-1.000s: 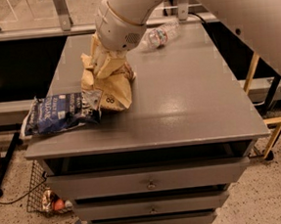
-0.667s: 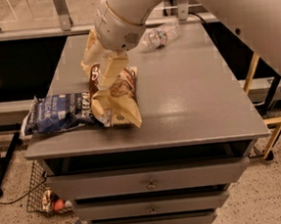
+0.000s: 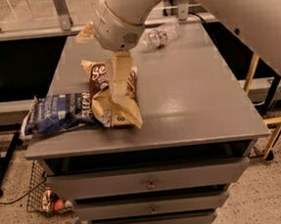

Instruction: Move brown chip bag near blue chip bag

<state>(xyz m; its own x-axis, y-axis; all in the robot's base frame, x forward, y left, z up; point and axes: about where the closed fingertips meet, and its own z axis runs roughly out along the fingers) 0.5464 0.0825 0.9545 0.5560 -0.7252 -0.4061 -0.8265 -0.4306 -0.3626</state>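
The brown chip bag (image 3: 114, 104) lies flat near the table's front left, its brown "Sea Salt" panel facing up. Its left edge touches or slightly overlaps the right end of the blue chip bag (image 3: 57, 112), which lies flat at the left edge. My gripper (image 3: 102, 68) hangs from the white arm (image 3: 127, 12) directly over the brown bag. It is open: one tan finger (image 3: 117, 79) points down above the bag's top face, and the other (image 3: 85, 33) sticks out to the left, away from the bag.
A clear plastic bottle (image 3: 162, 34) lies on its side at the back of the grey table (image 3: 189, 105). Drawers sit below the tabletop. A wire basket (image 3: 42, 196) stands on the floor at the lower left, and a yellow frame (image 3: 266, 117) stands to the right.
The brown bag has moved toward the front and settled flat on the table beside the blue bag. The gripper has stayed about where it was.
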